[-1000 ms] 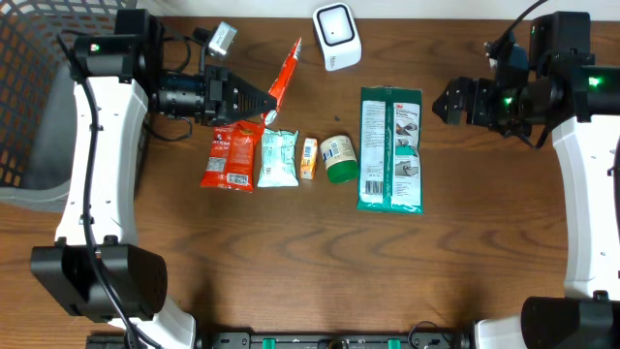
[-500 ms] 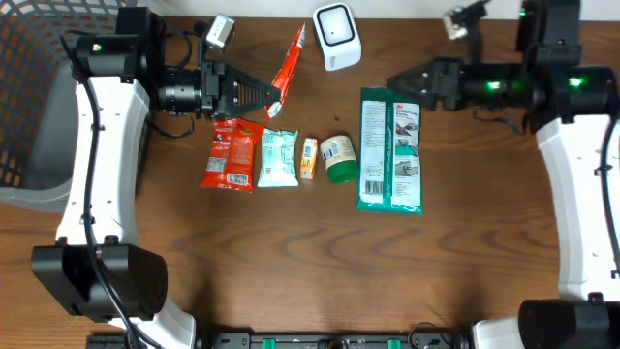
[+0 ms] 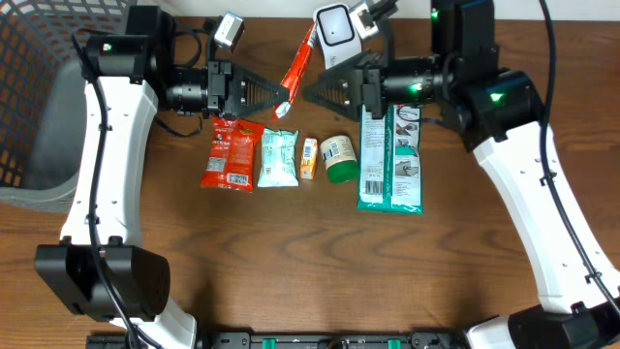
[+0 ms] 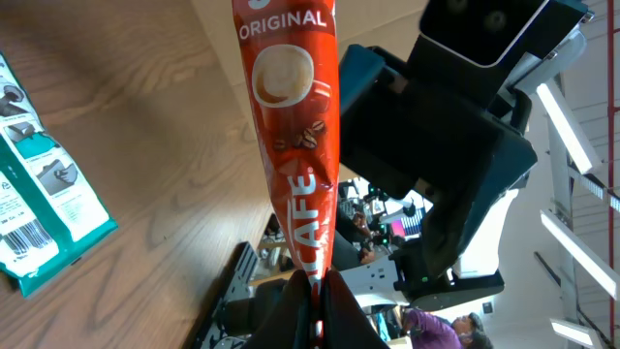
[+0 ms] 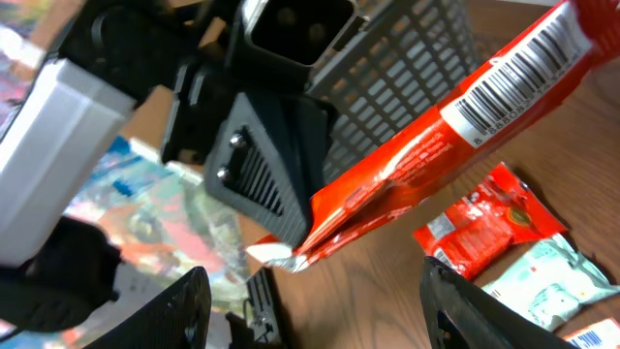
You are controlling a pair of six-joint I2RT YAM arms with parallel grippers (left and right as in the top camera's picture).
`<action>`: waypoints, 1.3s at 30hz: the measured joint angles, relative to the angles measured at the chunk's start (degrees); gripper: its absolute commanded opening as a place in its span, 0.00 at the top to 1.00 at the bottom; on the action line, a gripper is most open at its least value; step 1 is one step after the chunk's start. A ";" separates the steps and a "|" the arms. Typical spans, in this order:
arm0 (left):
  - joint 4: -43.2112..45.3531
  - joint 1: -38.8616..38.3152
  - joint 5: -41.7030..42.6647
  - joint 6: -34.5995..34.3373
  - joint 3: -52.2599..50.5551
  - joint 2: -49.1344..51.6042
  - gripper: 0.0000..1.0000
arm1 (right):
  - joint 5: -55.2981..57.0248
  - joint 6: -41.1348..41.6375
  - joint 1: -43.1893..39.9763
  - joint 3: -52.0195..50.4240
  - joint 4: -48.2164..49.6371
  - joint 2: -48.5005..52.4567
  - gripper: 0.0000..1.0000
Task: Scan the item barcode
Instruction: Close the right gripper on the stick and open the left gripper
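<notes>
- Above the worktop [image 3: 291,252], my left end effector [image 3: 281,95] pinches the red coffee sachet [image 3: 298,66] by its tip.
- My right end effector [image 3: 310,94] gapes, holding nothing.
- Wire basket [image 3: 24,107] stands far left.

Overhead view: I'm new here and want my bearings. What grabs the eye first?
A red coffee sachet stands out, pinched at one end by the left gripper, near the white scanner at the table's far edge. The right gripper, jaws open, faces it from opposite.
</notes>
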 measured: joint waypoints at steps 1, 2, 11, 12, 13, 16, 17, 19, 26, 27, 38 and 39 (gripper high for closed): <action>0.02 0.00 0.02 0.00 0.00 0.00 0.92 | 1.25 0.61 0.52 0.00 0.07 0.00 0.36; 0.00 0.00 0.02 0.00 0.00 0.00 0.93 | 2.08 1.05 0.92 0.00 0.20 0.02 0.36; 0.04 -0.02 0.17 0.00 0.00 0.00 0.93 | 6.49 8.04 2.75 -5.84 13.94 0.02 0.48; 0.07 -0.02 0.17 0.00 0.00 0.00 0.93 | 6.62 8.79 2.73 -7.19 16.06 0.00 0.50; 0.04 -0.02 0.17 0.00 0.00 0.00 0.93 | 6.78 9.81 2.75 -8.76 18.47 0.02 0.53; 0.24 0.00 -0.15 0.00 -0.02 0.02 0.93 | 6.62 11.56 2.78 -11.50 22.56 0.04 0.62; 0.33 0.00 -0.28 0.00 -0.02 0.09 0.93 | 6.60 11.91 2.80 -11.78 23.06 0.04 0.64; 0.61 0.04 -0.26 0.02 -0.02 0.15 0.93 | 6.64 12.52 2.80 -11.89 23.54 0.04 0.70; 2.40 0.04 0.02 0.04 -0.02 0.15 0.93 | 7.17 13.53 2.80 -12.09 24.57 0.04 0.99; 3.06 0.04 0.04 0.09 -0.02 0.15 0.93 | 7.21 13.49 2.80 -12.09 24.57 0.04 0.99; 7.67 0.04 -0.07 0.22 -0.02 0.15 0.93 | 8.04 11.74 2.75 -12.11 20.55 0.04 0.99; 7.69 0.04 -0.24 0.20 -0.02 0.15 0.93 | 8.41 11.67 2.71 -12.11 19.12 0.04 0.98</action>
